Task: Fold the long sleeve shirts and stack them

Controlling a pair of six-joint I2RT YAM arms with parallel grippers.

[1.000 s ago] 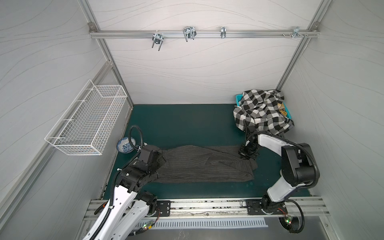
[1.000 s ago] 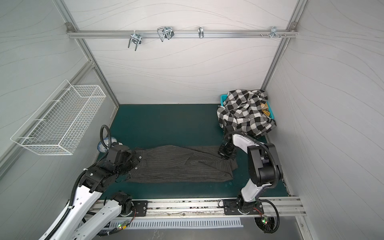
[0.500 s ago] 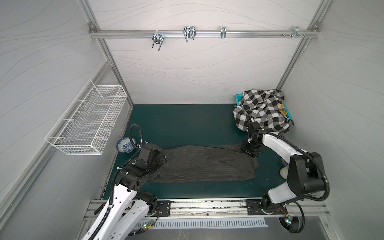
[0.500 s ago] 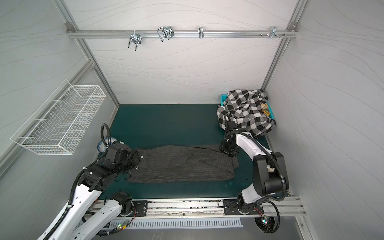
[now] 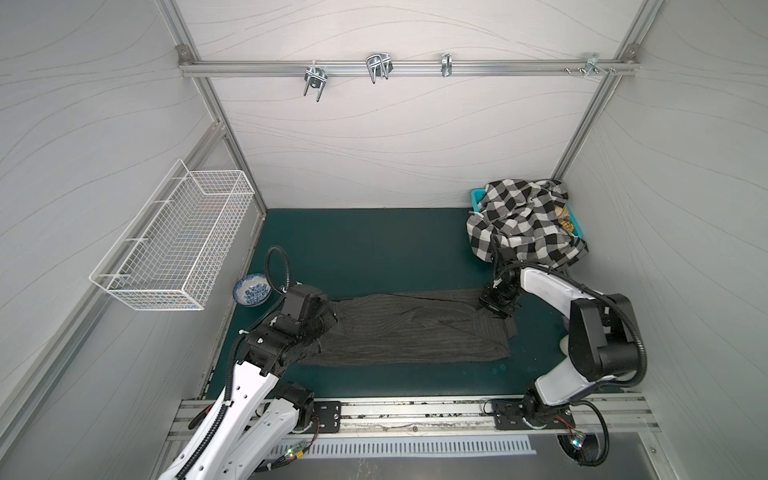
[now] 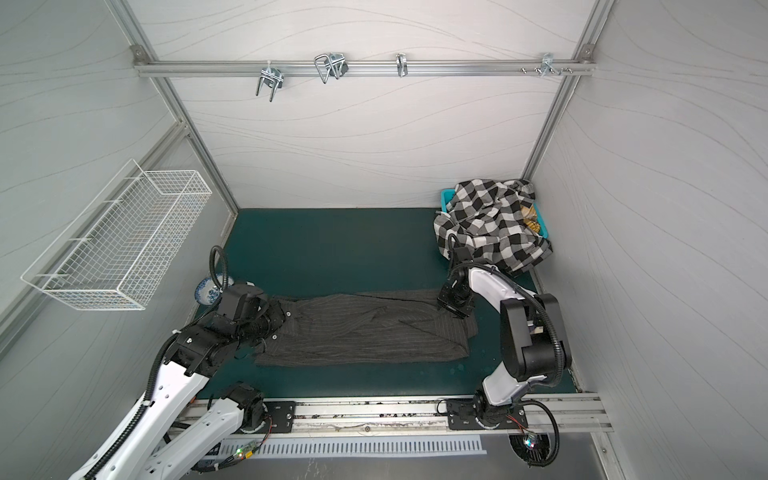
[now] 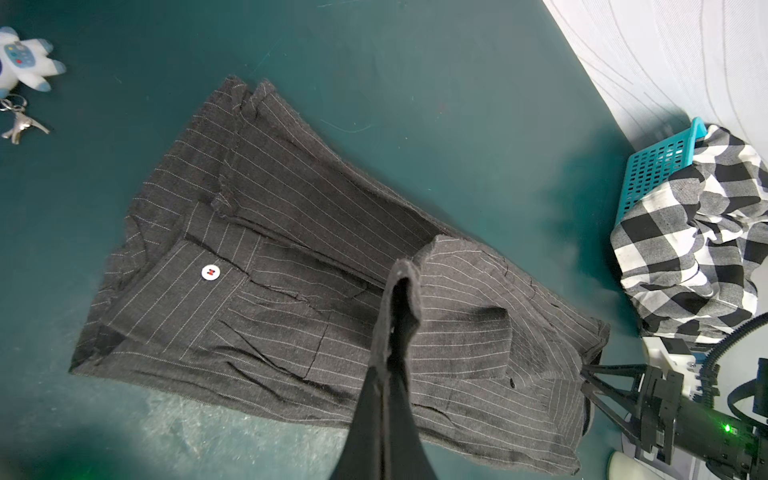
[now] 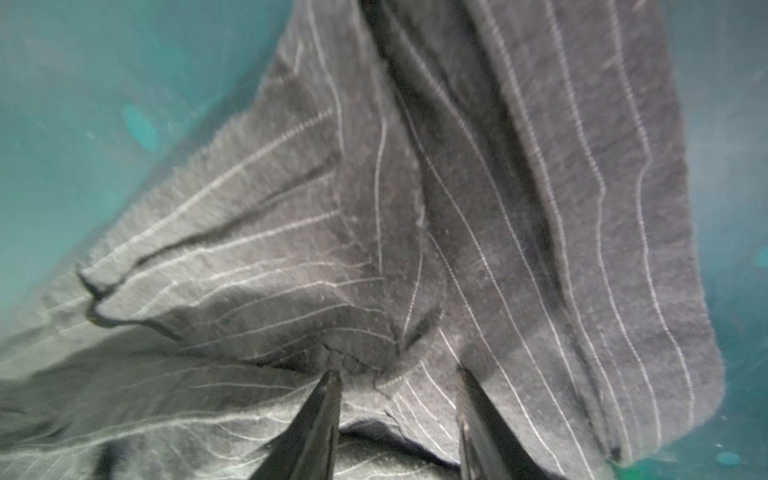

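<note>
**Dark striped shirt** (image 5: 407, 328): lies stretched sideways across the near half of the green surface (image 5: 365, 245). It is partly folded, with creases running along its middle. One white button (image 7: 211, 272) shows in the left wrist view.

**Left tool** (image 7: 398, 291): fingers together, clamped on a raised fold of the dark striped shirt. In both top views this is the shirt's left end.

**Right tool** (image 8: 397, 378): fingers apart, tips down at the cloth with nothing pinched between them. It sits at the far right corner of the shirt.

**Checked shirt** (image 5: 523, 224): black and white, heaped in a loose pile over the blue basket (image 5: 478, 195). The pile is in the far right corner, just beyond the striped shirt's right end, and its lower edge spills past the basket's front.

**Bowl** (image 5: 251, 290): blue and white, at the left edge of the surface, just beyond the left arm.

**Wire basket** (image 5: 174, 245): white, fixed to the left wall.

**Toy** (image 7: 20, 62): small white and blue plush on a key ring, lying on the surface; seen only in the left wrist view.
</note>
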